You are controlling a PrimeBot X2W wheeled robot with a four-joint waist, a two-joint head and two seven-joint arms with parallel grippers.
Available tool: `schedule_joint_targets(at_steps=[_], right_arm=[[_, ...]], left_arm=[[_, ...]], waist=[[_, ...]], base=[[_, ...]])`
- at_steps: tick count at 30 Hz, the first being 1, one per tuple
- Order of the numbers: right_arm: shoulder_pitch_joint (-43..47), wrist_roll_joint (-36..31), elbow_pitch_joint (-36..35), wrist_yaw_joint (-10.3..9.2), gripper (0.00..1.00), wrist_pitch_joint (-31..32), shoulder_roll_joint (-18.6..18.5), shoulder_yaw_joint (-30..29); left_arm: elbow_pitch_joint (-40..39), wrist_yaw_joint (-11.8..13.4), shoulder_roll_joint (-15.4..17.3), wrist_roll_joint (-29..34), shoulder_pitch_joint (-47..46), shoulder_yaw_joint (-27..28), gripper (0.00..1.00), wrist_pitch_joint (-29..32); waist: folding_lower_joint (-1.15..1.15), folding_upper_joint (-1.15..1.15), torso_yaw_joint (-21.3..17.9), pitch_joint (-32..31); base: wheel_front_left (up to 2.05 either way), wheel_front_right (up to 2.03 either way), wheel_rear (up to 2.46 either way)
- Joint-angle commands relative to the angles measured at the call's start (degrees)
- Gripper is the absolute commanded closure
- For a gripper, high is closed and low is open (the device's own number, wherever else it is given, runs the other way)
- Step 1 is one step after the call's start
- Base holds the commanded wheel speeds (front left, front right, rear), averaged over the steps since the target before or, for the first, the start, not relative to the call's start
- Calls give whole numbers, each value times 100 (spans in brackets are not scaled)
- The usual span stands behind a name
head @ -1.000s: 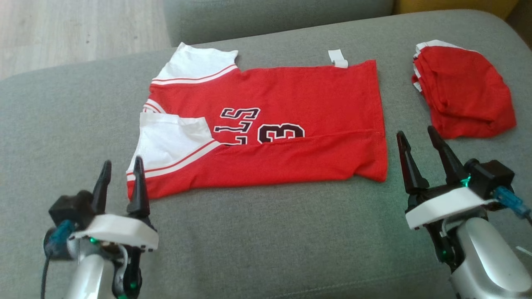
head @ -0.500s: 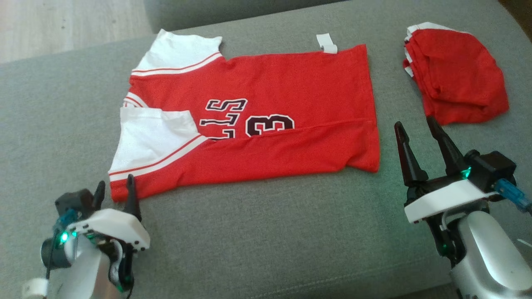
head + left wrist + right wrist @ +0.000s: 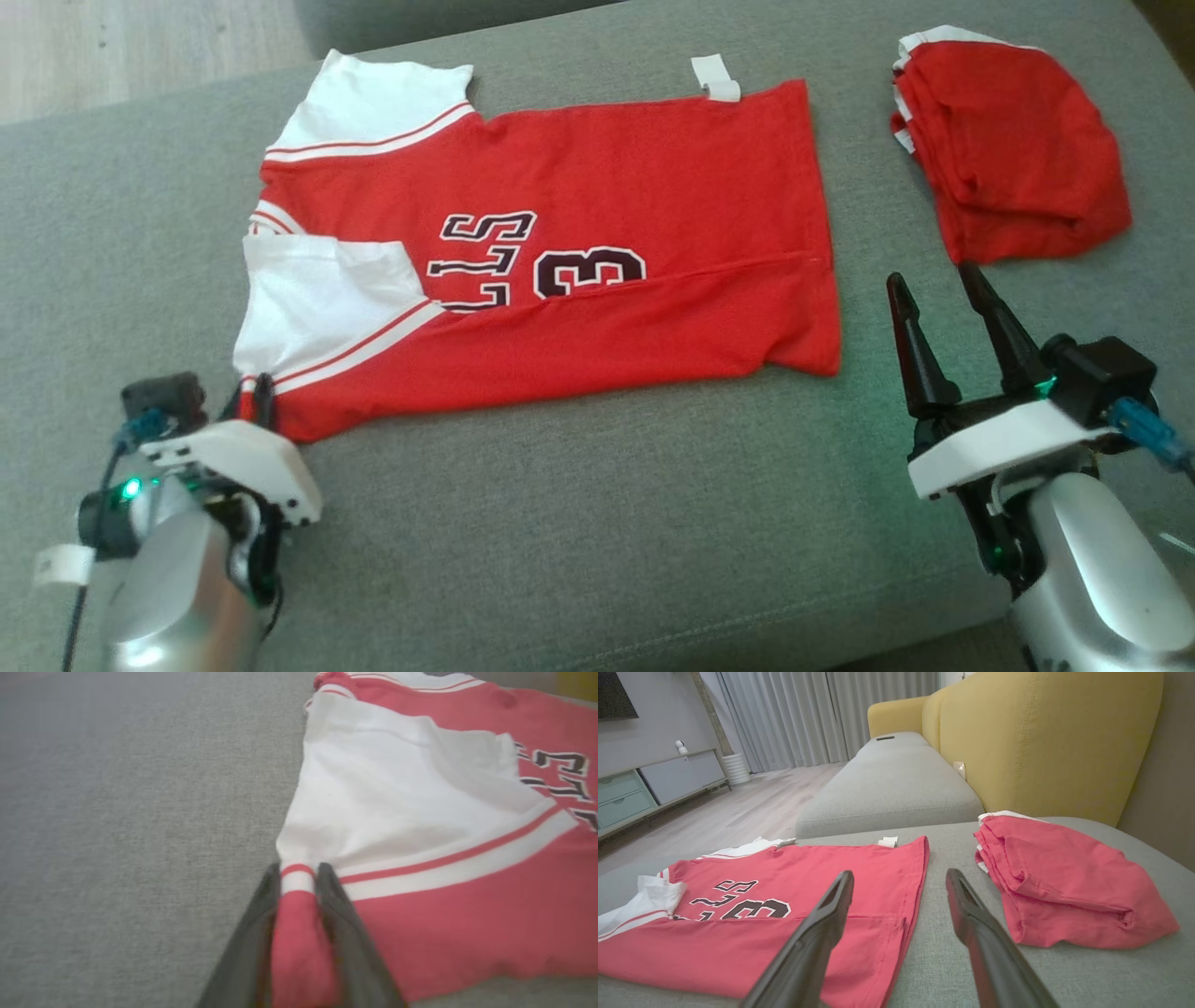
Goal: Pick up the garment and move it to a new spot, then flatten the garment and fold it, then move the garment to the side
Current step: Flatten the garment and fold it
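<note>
The left gripper (image 3: 252, 387) has come forward to the garment's near left corner and closed there. A second ago it stood spread and short of the cloth. The head camera has also dipped a little, so the whole scene sits higher in that view, while the garment itself has not shifted on the cushion.

The garment (image 3: 597, 187), a red jersey with white sleeves, lies spread across the middle of the grey cushion (image 3: 579, 523). Its neck end points to the cushion's left edge and its hem to the right edge. In the left wrist view the left gripper (image 3: 299, 872) has its two fingers pressed in on a bunched bit of the red corner with its white stripe, so it is pinching the garment. The right gripper (image 3: 932, 276) hangs with its fingers spread wide and holds nothing. It is over the near right part of the cushion, just beside the hem, between the garment and a folded red pile (image 3: 1018, 159) near the far right corner.

As for progress, the garment looks placed and smoothed, so moving and flattening seem done. Folding appears under way: the near long side, sleeve included, already lies turned over the body and covers the lower part of the black lettering. The far sleeve is still out flat. What is left, as I judge it, is the rest of the folding and then carrying the garment to the side, probably toward the pile.
</note>
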Motion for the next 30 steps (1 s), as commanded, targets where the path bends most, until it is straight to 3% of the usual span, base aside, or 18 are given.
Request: schedule_joint_targets(at_steps=[1,7,17,25,30], right_arm=[[-125,-51,-145,-5,0,23,-6,45],[-152,-217,148,-5,0,439,172,-191],[-350,-443,1028,-5,0,1178,696,-782],[-821,96,1925,-5,0,1483,881,-1047],[-1015,314,2319,-5,0,1558,886,-767]], left_arm=[[42,-7,159,46,-12,101,100,-15],[-586,-207,92,108,-159,12,100,-653],[-2210,-317,21,475,192,-40,100,-731],[-2532,-379,-60,633,324,-67,100,-733],[-2502,-405,-89,660,294,-45,100,-733]], waist=[[0,0,34,-1],[0,0,273,-46],[0,0,539,-92],[0,0,638,57],[0,0,678,111]], base=[[0,0,0],[0,0,0],[0,0,0],[0,0,0],[0,0,0]])
